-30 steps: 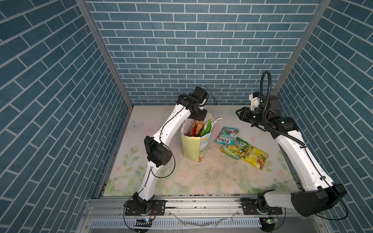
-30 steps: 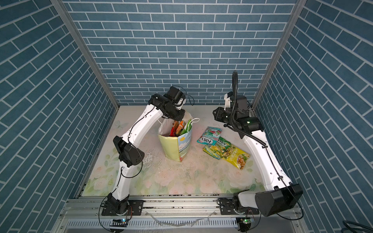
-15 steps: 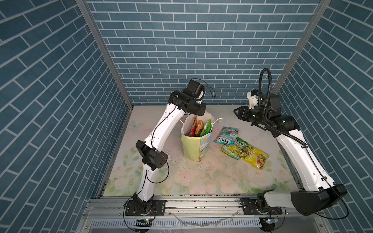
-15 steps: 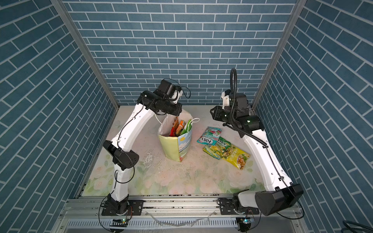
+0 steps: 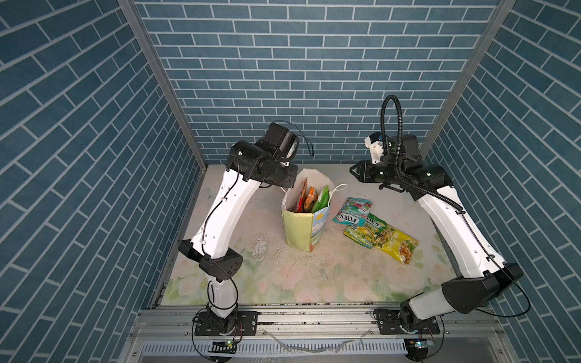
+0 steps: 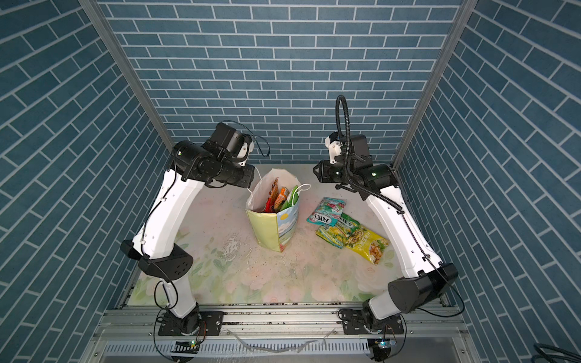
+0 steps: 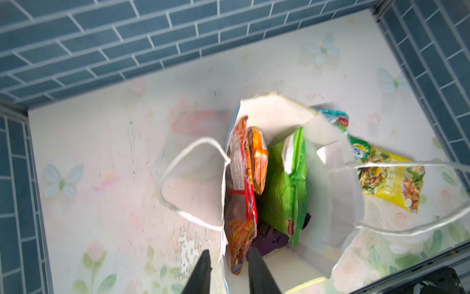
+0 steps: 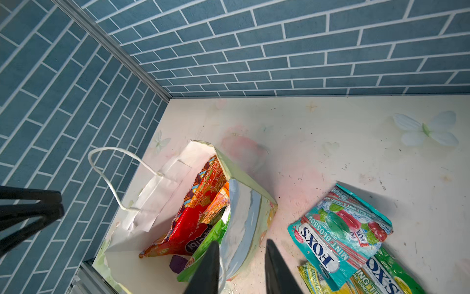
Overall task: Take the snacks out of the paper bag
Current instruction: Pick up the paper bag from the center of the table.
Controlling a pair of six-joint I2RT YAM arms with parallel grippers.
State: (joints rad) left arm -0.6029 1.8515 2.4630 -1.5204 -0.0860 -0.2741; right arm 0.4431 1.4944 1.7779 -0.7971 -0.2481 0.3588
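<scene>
The paper bag (image 5: pixel 297 229) (image 6: pixel 262 226) stands upright mid-table, mouth open. Inside it stand a red packet (image 7: pixel 241 165), an orange one (image 7: pixel 259 157), a green Lay's bag (image 7: pixel 284 183) and, low down, a purple one (image 7: pixel 269 239). To its right on the table lie a teal FOX'S bag (image 5: pixel 353 212) (image 8: pixel 338 229), a green-yellow FOX'S bag (image 5: pixel 366 231) and a yellow packet (image 5: pixel 397 245). My left gripper (image 7: pixel 229 257) is open, straddling the bag's left wall and the red packet's corner. My right gripper (image 5: pixel 352 170) (image 8: pixel 241 254) hangs open in the air to the right of the bag, holding nothing.
White cord handles stick out on the bag's left (image 7: pixel 178 163) and right (image 5: pixel 339 188). Blue brick walls (image 5: pixel 283 78) close in the back and both sides. The floral tabletop (image 5: pixel 283 276) in front of the bag carries only scuff marks.
My left gripper has pulled back out of the bag's mouth to its left rim, and its jaws have parted. The right gripper has drifted slightly toward the bag.
</scene>
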